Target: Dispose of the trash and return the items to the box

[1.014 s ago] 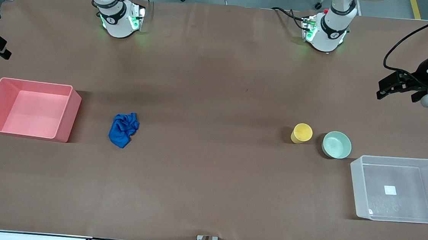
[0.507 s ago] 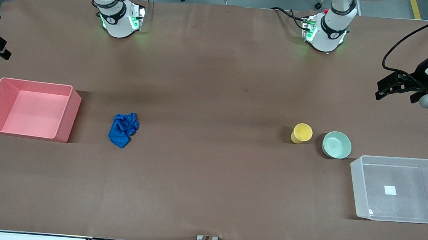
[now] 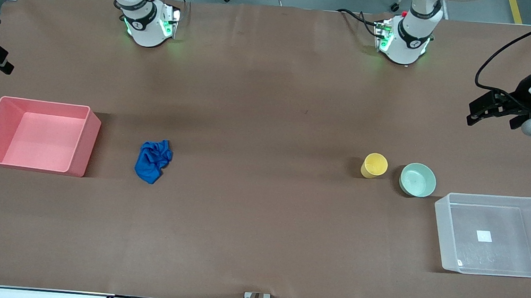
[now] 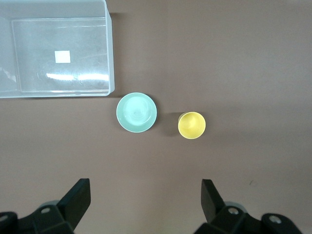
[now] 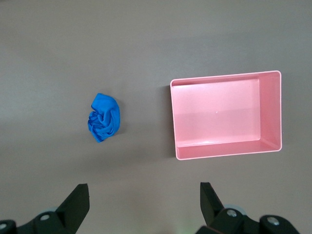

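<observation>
left gripper (image 4: pixel 145 200) hangs high over bare table at the left arm's end, fingers (image 4: pixel 78 195) spread wide apart, nothing between them, touching nothing. right gripper (image 5: pixel 144 202) is the same story over the right arm's end: fingers (image 5: pixel 77 199) wide apart, nothing held.

out from the left gripper, the mint-green bowl (image 3: pixel 418 180) sits upright, mouth up, with the yellow cup (image 3: pixel 374 165) just beside it at about its ten o'clock in the front view, the two apart. the cup stands upright, mouth up. the clear box (image 3: pixel 495 234) lies at the bowl's four o'clock, near it, long axis running along the table's length, white sticker (image 3: pixel 484 236) on its base.

toward the right arm's end, the blue cloth (image 3: pixel 152 160) is a crumpled wad, slightly longer from twelve to six. the pink bin (image 3: pixel 83 142) sits at its nine o'clock, well apart, nothing in it.

the front view shows the left gripper well but only the edge of the right; each wrist view shows its own fingers and only its own end's things.
</observation>
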Controlling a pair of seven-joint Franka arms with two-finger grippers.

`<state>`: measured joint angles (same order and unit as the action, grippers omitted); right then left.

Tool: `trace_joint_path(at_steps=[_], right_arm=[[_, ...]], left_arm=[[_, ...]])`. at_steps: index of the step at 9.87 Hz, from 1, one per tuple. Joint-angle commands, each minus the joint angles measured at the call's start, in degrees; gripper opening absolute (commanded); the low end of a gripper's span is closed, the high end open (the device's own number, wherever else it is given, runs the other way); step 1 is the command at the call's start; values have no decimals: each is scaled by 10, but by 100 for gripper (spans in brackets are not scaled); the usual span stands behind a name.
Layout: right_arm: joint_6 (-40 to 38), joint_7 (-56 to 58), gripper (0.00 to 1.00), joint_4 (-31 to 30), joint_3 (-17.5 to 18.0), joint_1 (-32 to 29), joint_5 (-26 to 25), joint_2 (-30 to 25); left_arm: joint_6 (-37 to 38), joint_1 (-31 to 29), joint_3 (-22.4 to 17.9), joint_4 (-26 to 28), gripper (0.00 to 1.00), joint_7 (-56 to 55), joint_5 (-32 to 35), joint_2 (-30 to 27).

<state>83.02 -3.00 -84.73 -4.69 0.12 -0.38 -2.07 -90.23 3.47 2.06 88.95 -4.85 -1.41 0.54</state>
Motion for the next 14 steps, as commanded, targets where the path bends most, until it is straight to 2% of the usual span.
trace_joint_path(at_steps=[1, 2, 3, 6, 7, 10, 11, 13, 14], right_arm=[[25, -12, 100, -36, 0, 14, 0, 4], [74, -37, 100, -79, 13, 24, -1, 6], [113, -60, 100, -115, 41, 25, -1, 14], [195, -128, 100, -149, 114, 29, -8, 101], [246, -135, 100, -182, 128, 30, -21, 128], [475, -135, 100, -335, 129, 38, -41, 163], [515, -135, 100, -343, 129, 39, -41, 199], [569, -135, 100, -358, 128, 44, -44, 231], [617, -135, 100, -369, 126, 38, -62, 253]], left_arm=[[-16, -10, -5, 22, 100, 10, -4, 11], [-16, -29, -3, 29, 100, 15, -7, 12], [-25, -36, -4, 48, 100, 33, -7, 12], [-121, -84, -3, 167, 98, 73, -8, 5], [-172, -93, -3, 213, 98, 77, -8, 5], [-381, -112, -3, 365, 98, 84, -8, 17], [-424, -112, -3, 386, 98, 84, -8, 36], [-496, -122, -3, 407, 98, 81, -9, 79], [-535, -124, -2, 417, 98, 78, -24, 98]])
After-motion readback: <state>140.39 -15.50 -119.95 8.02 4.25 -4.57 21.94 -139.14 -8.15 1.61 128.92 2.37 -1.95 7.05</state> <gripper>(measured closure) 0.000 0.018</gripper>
